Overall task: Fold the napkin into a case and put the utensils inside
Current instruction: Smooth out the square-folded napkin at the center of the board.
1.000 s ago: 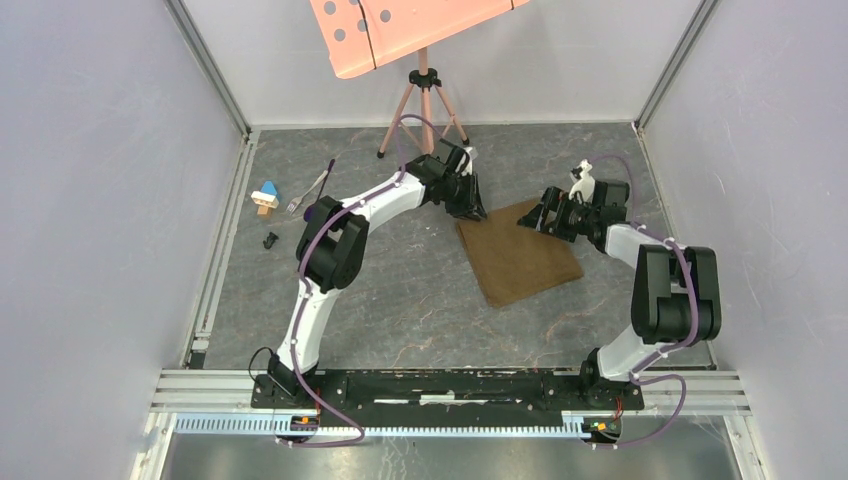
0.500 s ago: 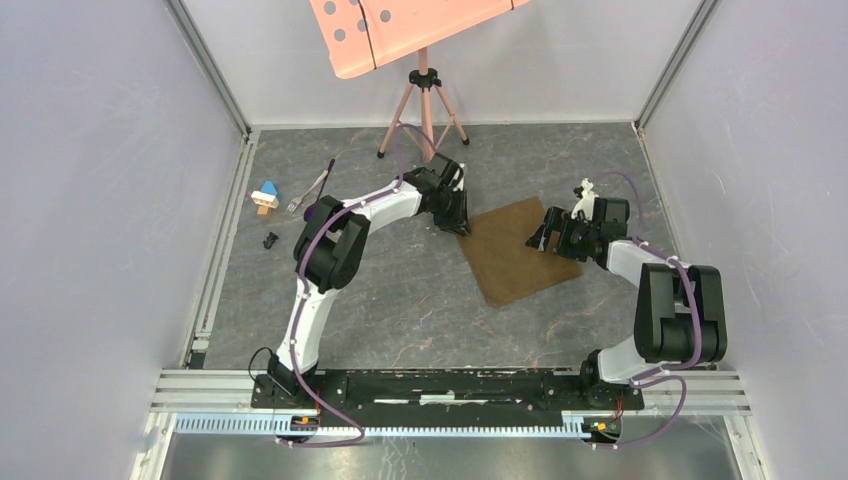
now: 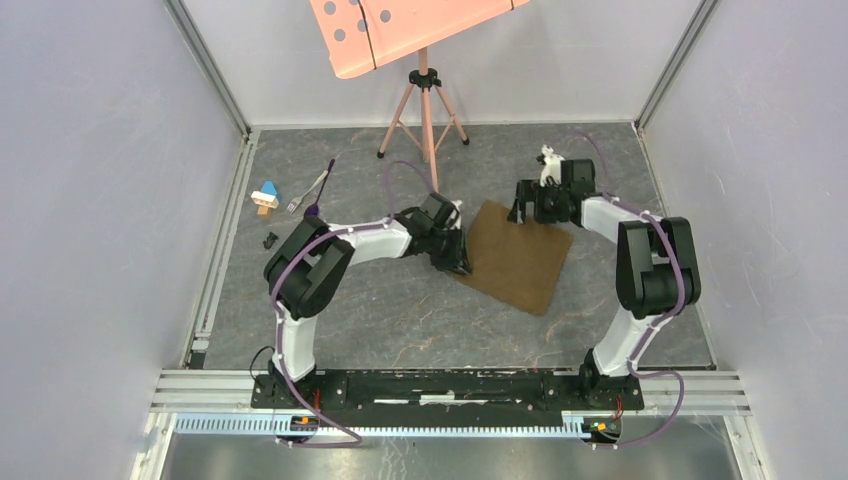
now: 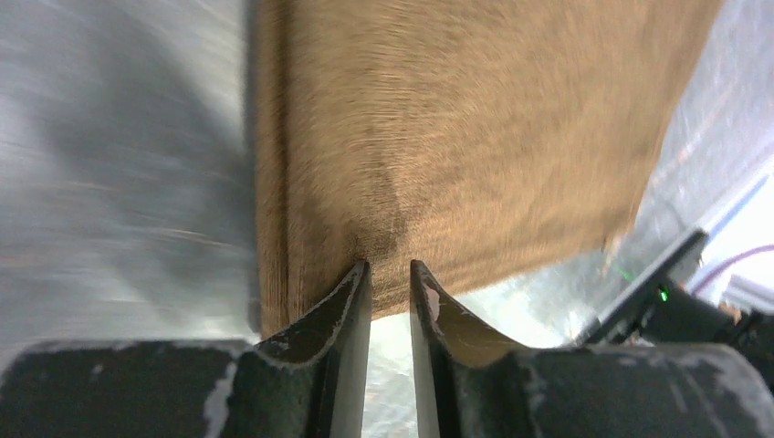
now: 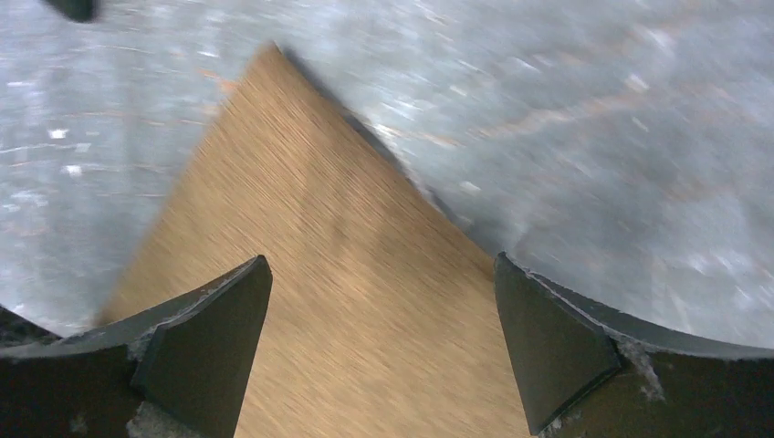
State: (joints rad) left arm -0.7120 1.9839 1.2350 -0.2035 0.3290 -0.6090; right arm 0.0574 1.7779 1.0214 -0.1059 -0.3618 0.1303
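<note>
On the tabletop (image 3: 400, 310), the left claw (image 4: 390, 269) pinches the napkin (image 3: 515, 262) at its edge; the right claw (image 5: 383, 274) gapes apart over a corner.

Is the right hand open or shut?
The right hand is open: its two dark fingers stand wide apart above the olive-brown cloth napkin, gripping nothing.

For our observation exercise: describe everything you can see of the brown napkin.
The napkin is a plain olive-brown cloth, soft and finely woven, with no pattern. It lies spread out, roughly square and turned askew, on the grey marbled table. The left gripper pinches its left edge between nearly shut jaws. The right gripper hovers open over its far corner, apparently not touching.
</note>
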